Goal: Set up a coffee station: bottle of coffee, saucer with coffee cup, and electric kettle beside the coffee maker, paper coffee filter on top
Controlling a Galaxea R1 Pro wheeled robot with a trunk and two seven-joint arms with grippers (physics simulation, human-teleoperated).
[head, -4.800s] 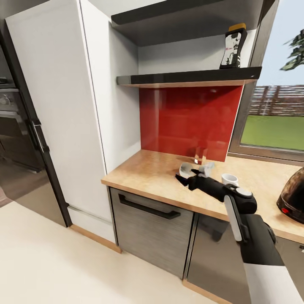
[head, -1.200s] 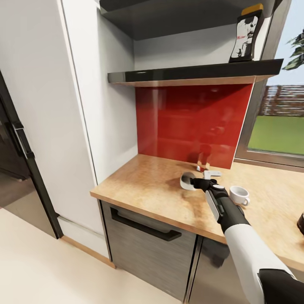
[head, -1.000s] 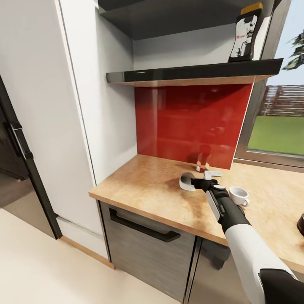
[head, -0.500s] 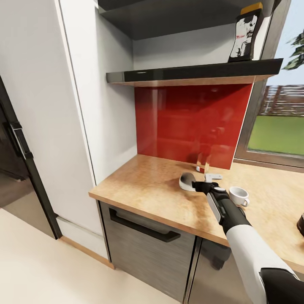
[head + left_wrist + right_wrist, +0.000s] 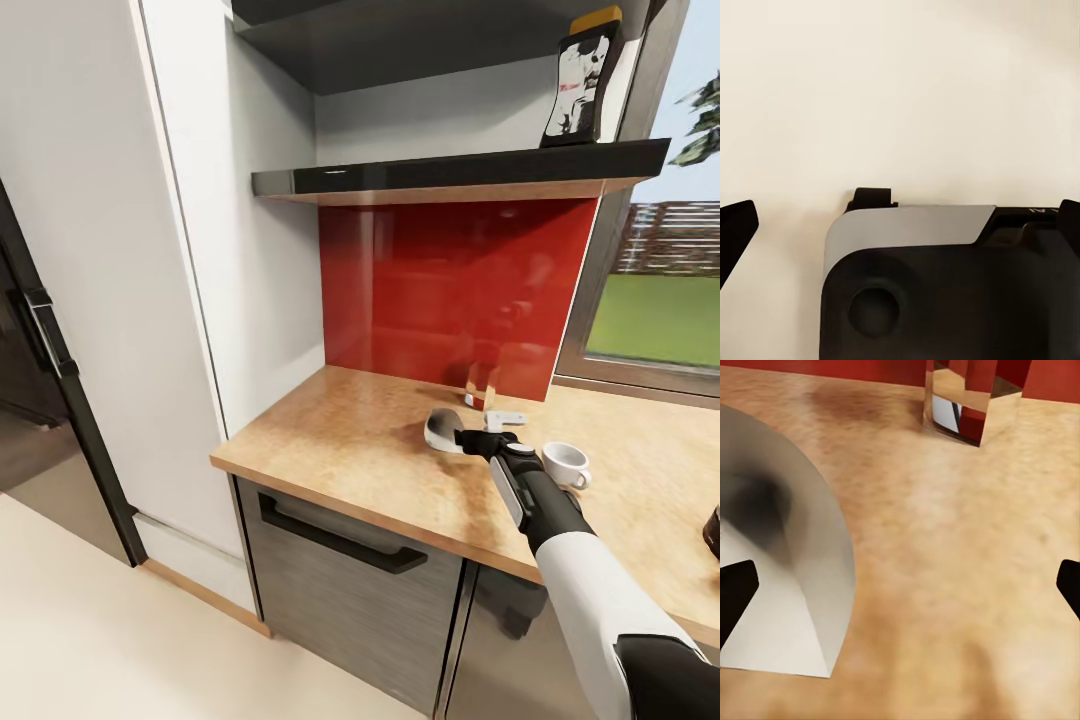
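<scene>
The bottle of coffee [image 5: 583, 75] stands at the right end of the kitchen shelf [image 5: 430, 172]. On the kitchen countertop [image 5: 340, 430] the paper coffee filter [image 5: 440, 428] [image 5: 784, 555] lies on its side. My right gripper [image 5: 464, 438] [image 5: 900, 592] is open just to the right of it, and the cone lies by one fingertip. The coffee cup [image 5: 565, 463] sits on the bare worktop to the right of my forearm. A dark sliver of the electric kettle [image 5: 713, 530] shows at the right edge. My left gripper [image 5: 900, 225] is open over pale floor. The coffee maker and the saucer are out of view.
A chrome block [image 5: 482, 384] [image 5: 971, 401] stands against the red backsplash [image 5: 450, 290], just beyond the filter. A thicker dark slab [image 5: 400, 35] hangs above the shelf. A tall white cabinet [image 5: 180, 250] bounds the counter on the left; a window [image 5: 655, 300] lies to the right.
Since the oldest frame the head view has moved closer, and my right arm has stretched toward the filter. Over the last second nothing has visibly moved.
</scene>
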